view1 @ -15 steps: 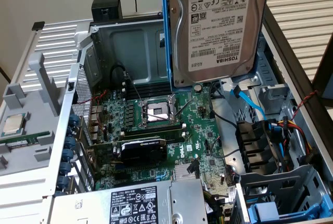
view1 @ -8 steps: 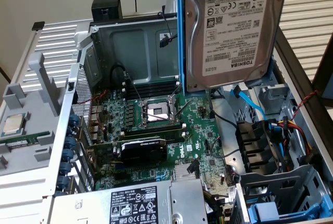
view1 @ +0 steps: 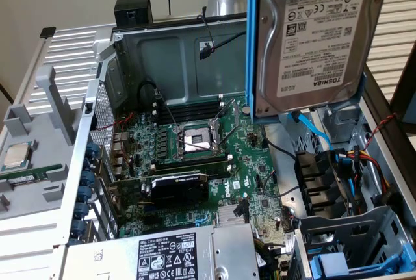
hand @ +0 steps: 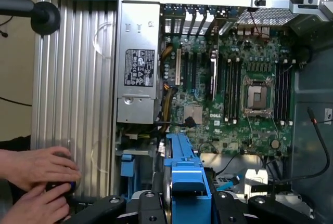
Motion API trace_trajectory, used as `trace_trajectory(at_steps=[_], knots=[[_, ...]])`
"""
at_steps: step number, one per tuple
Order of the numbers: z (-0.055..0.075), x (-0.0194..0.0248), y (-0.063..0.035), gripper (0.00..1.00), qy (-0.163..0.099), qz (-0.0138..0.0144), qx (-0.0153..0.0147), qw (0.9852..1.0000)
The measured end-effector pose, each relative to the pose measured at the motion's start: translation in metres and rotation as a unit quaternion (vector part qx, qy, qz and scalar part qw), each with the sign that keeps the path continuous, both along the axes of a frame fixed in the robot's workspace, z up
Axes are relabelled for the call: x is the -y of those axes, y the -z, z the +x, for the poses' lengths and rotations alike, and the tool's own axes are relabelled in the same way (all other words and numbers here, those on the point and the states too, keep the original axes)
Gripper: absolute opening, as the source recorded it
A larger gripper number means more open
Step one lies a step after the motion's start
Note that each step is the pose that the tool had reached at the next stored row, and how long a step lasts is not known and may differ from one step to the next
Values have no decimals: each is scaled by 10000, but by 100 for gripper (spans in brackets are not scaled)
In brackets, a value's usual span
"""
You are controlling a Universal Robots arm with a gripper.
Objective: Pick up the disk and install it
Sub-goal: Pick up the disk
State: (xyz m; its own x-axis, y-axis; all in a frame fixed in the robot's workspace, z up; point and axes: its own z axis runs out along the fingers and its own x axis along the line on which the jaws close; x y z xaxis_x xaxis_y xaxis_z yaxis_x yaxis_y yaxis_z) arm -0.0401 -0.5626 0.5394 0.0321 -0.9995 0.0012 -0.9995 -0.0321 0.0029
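Over computer case (view1: 162, 52), pincer (hand: 187, 203) seemingly clasps disk (view1: 312, 39)

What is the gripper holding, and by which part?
The disk, hanging above the open case. The gripper grips its upper end, with the blue carrier edge between its jaws.

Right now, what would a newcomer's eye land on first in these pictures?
The disk in its blue frame stands out first. It hangs label-out above the open case at the exterior view's right, clamped in the gripper. Below it lies the green motherboard with a bare socket at its middle. In the wrist view, a person's hands sit on something dark beside the case.
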Motion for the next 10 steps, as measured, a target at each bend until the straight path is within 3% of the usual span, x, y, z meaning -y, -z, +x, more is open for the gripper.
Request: trace_trajectory(at_steps=[10], knots=[[280,36,0,37,0,0,0,10000]])
